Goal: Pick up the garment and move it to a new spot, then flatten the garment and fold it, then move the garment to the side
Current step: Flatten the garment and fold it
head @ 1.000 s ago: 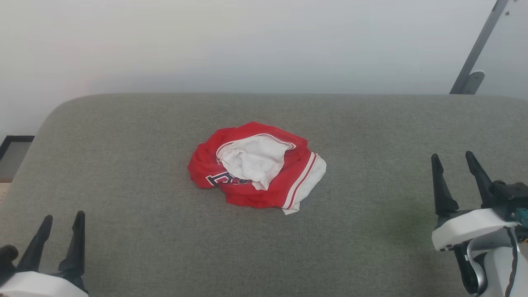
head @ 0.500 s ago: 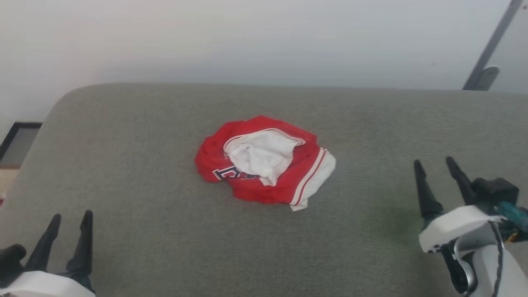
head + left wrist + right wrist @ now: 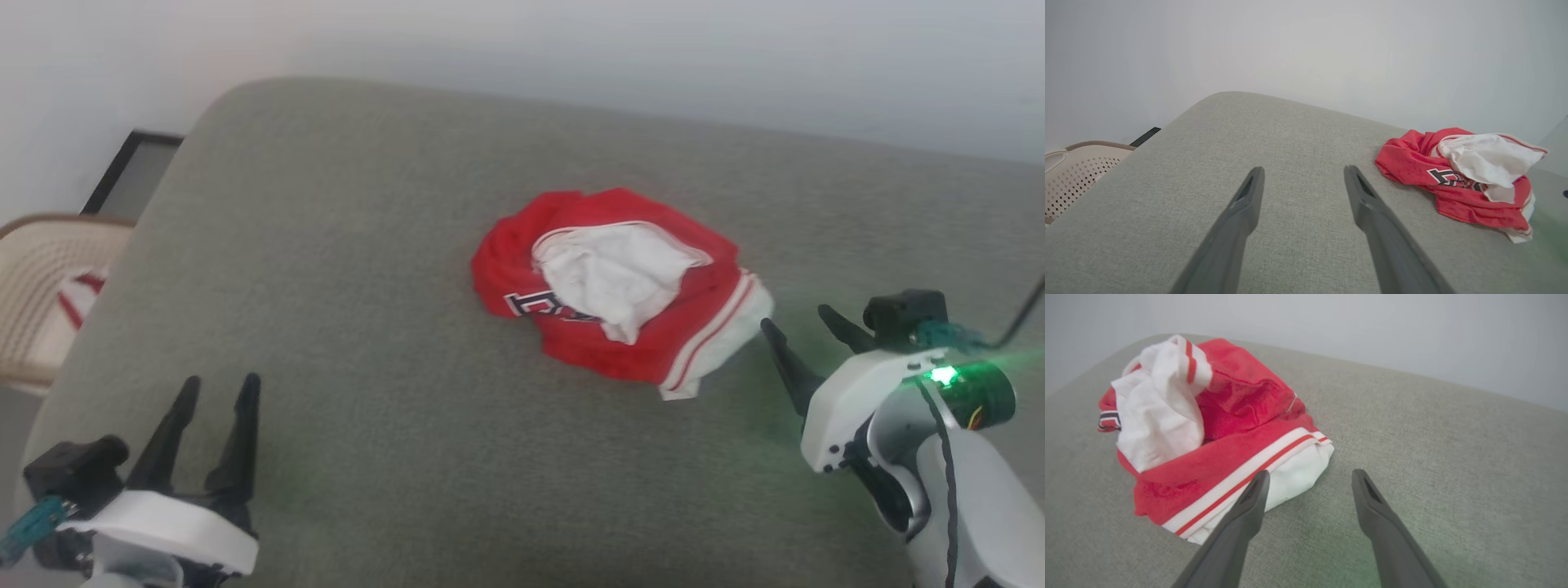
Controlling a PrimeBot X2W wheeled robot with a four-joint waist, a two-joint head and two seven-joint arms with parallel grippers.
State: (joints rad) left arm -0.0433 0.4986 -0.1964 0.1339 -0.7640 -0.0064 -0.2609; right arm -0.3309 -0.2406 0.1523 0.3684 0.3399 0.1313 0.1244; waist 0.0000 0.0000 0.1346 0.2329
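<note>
Garment (image 3: 620, 294) lies in a crumpled heap on the grey fabric-topped table (image 3: 367, 286), not spread and not folded. It is mostly red. A bunched white sleeve (image 3: 612, 273) sits on top of the heap, and dark white-outlined lettering (image 3: 543, 306) shows on the side toward the robot's left. A white part edged with red-white striped trim (image 3: 718, 335) sticks out on the side toward the robot's right.

Right gripper (image 3: 793, 316) sits low over the table just beside the garment, at that striped white edge. Its fingers are spread apart with nothing between them. From the right wrist view, one finger (image 3: 1249, 506) overlaps the white cloth (image 3: 1298, 473) and the other stands over bare table. I cannot tell whether the near finger touches the fabric. A green light (image 3: 943, 376) glows on that wrist and tints the table beside the garment.

Left gripper (image 3: 222, 380) is well apart from the garment, on the robot's left and nearer the robot. Its fingers are also spread wide and grasp nothing, with only bare table under them. The left wrist view shows the garment (image 3: 1457, 183) off to one side of the fingers (image 3: 1241, 212).

Beyond the table edge, far from the garment on the robot's left, is a beige perforated basket (image 3: 33, 302) with something red-and-white inside (image 3: 77, 294). A pale wall (image 3: 571, 49) stands behind the garment.
</note>
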